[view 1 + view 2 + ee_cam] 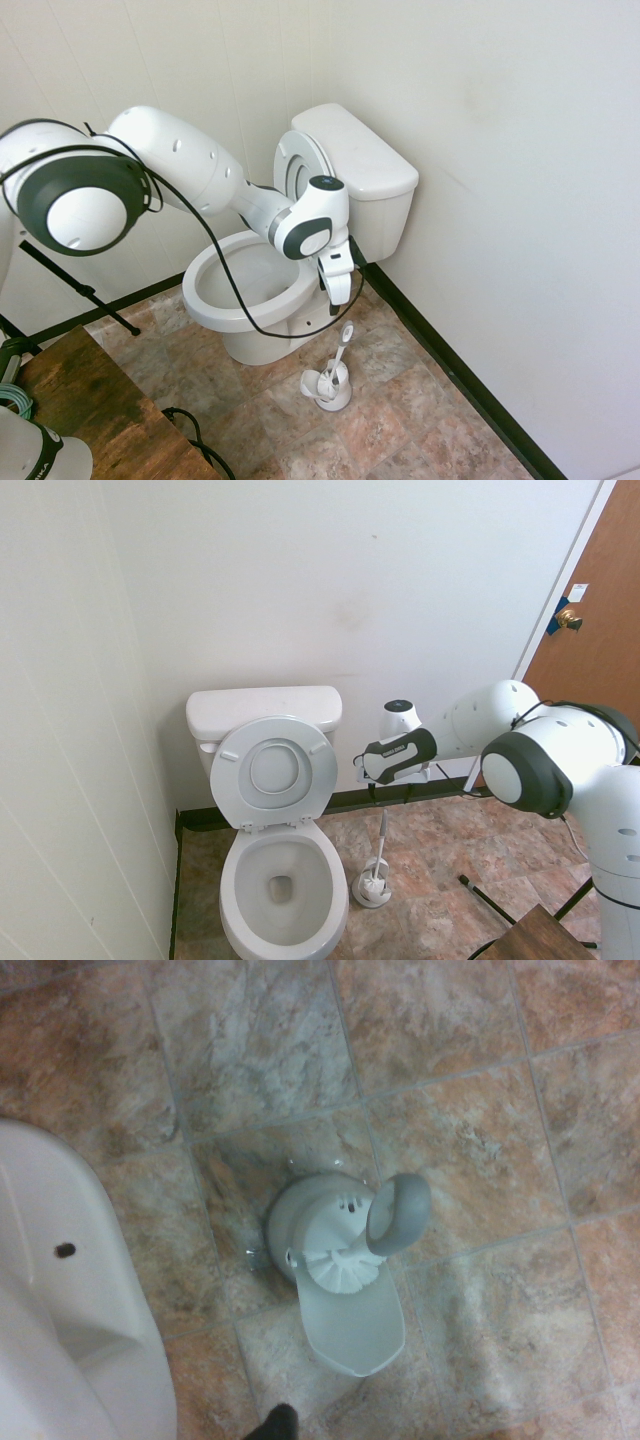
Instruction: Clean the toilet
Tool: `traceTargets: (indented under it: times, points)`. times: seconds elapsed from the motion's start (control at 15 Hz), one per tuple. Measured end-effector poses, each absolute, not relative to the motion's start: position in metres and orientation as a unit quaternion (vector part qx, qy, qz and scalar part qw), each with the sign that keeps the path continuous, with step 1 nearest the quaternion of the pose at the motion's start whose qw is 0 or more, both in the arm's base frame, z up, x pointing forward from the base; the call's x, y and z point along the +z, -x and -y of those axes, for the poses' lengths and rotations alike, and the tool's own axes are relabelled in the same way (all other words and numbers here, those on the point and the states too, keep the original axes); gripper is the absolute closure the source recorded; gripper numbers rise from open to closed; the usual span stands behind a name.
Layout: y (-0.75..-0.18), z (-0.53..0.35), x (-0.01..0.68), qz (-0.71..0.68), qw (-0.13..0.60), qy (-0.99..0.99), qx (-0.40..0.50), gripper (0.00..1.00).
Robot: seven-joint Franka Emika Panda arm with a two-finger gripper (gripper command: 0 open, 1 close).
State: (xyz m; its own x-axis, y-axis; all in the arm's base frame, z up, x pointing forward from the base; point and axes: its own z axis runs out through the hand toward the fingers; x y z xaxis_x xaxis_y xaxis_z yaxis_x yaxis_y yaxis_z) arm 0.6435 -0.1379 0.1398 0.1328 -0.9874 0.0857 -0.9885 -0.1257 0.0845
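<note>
Toilet [280, 880] stands lid-up — arm's jaws [340, 300] hang wide open, empty, above the floor brush [337, 362].

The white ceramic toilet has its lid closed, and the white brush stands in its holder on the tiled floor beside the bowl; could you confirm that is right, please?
Not quite: the lid of the white ceramic toilet is raised, leaning back against the tank, and the bowl is open, as the second exterior view shows. The rest holds: the white brush stands in its holder on the tiled floor beside the bowl.
</note>
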Motion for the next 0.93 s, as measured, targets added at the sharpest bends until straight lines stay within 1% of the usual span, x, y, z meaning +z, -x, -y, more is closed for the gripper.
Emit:
traceTargets:
  times: [0.33, 0.93]
  points:
    - [-0.666, 0.152, 0.082, 0.674, 0.073, -0.735, -0.021, 0.00]
    - [-0.693, 0.177, 0.025, 0.688, 0.079, -0.720, -0.045, 0.00]
